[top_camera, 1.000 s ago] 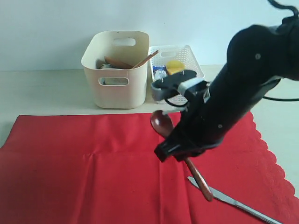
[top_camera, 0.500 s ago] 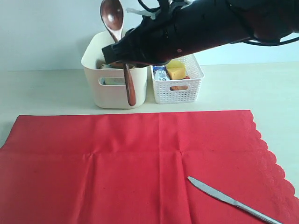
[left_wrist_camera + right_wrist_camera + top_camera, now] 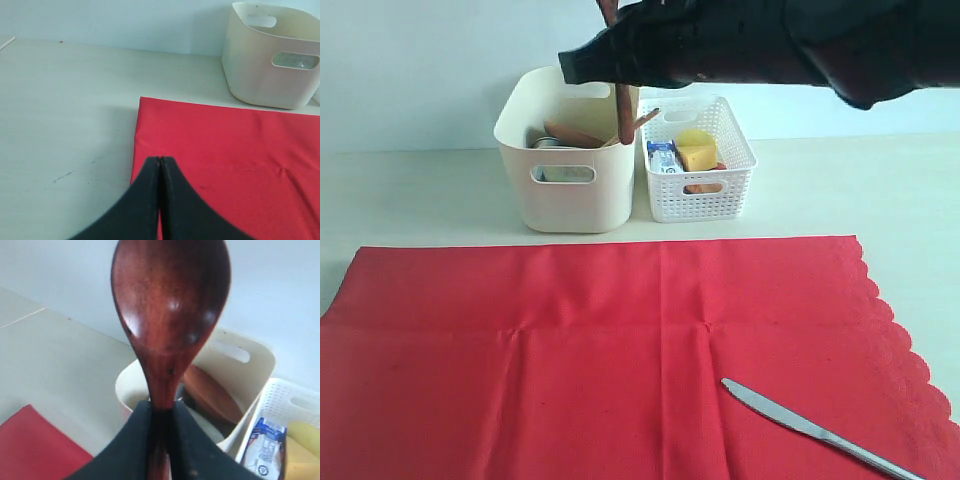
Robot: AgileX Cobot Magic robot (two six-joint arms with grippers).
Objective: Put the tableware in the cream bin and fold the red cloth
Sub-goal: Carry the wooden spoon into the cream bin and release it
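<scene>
My right gripper (image 3: 605, 58) hovers over the cream bin (image 3: 570, 200), shut on the dark wooden spoon (image 3: 170, 315). The spoon stands upright, bowl up, and its handle (image 3: 620, 110) hangs down at the bin's opening. In the right wrist view the jaws (image 3: 161, 412) clamp the spoon's neck. Inside the bin lie a brown plate (image 3: 210, 392) and a chopstick (image 3: 638, 122). The silver knife (image 3: 810, 428) rests on the red cloth (image 3: 570, 340) at the front right. The cloth is spread flat. My left gripper (image 3: 160, 160) is shut and empty above the cloth's left edge (image 3: 140, 130).
A white lattice basket (image 3: 700, 190) stands right of the cream bin, holding a milk carton (image 3: 265, 447) and yellow food (image 3: 695, 150). Bare pale table (image 3: 65, 110) lies left of the cloth and behind it. The right arm (image 3: 800, 45) spans the top of the exterior view.
My right arm lifted the spoon off the cloth, swung it back and left, and now holds it higher over the cream bin with the bowl past the frame's top. The knife stayed put.
</scene>
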